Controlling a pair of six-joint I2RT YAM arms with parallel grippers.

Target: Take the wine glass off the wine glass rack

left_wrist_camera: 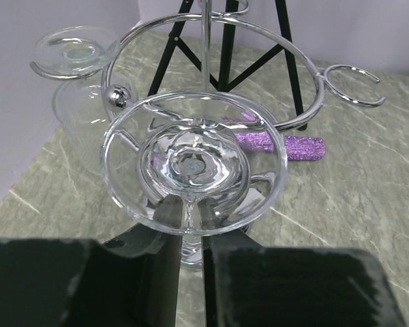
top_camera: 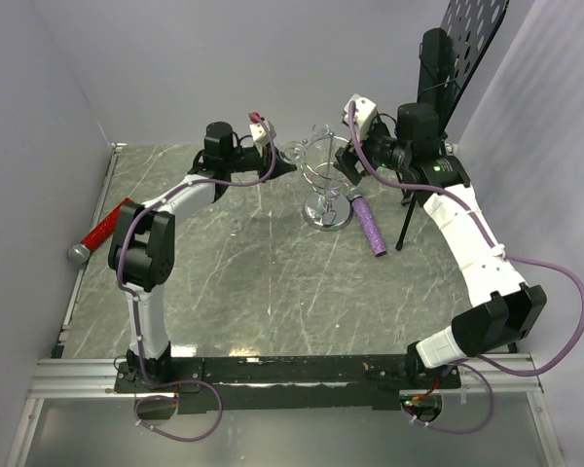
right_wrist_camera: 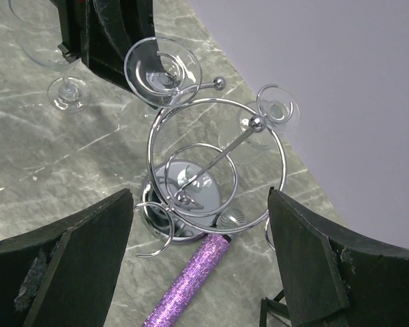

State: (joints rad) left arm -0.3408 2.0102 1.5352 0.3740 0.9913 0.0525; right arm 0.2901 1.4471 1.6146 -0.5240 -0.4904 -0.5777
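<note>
**Left gripper [left_wrist_camera: 191,248] closed on a hanging wine glass [left_wrist_camera: 191,163]; right gripper [right_wrist_camera: 200,197] spread wide and holding nothing.**

The wine glass hangs foot-up at 9 o'clock on the rack [top_camera: 327,212]. Its own foot hides the bowl, and the fingers [left_wrist_camera: 293,286] hide the lower stem. There are three glasses: this one, a second glass [left_wrist_camera: 75,51] at the rack's 12 o'clock, and a loose glass [right_wrist_camera: 68,92] at 8 o'clock on the table [top_camera: 273,292], faint from above. There is one microphone [right_wrist_camera: 187,283] at 4 o'clock, one tripod [left_wrist_camera: 225,54] cut off at the top, and a second, red-handled microphone.

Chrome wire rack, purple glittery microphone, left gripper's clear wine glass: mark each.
Chrome wire rack [right_wrist_camera: 198,187]: right wrist view, base.
Purple glittery microphone [top_camera: 371,229]: top view, handle.
Clear wine glass [left_wrist_camera: 190,212]: left wrist view, stem.
</note>
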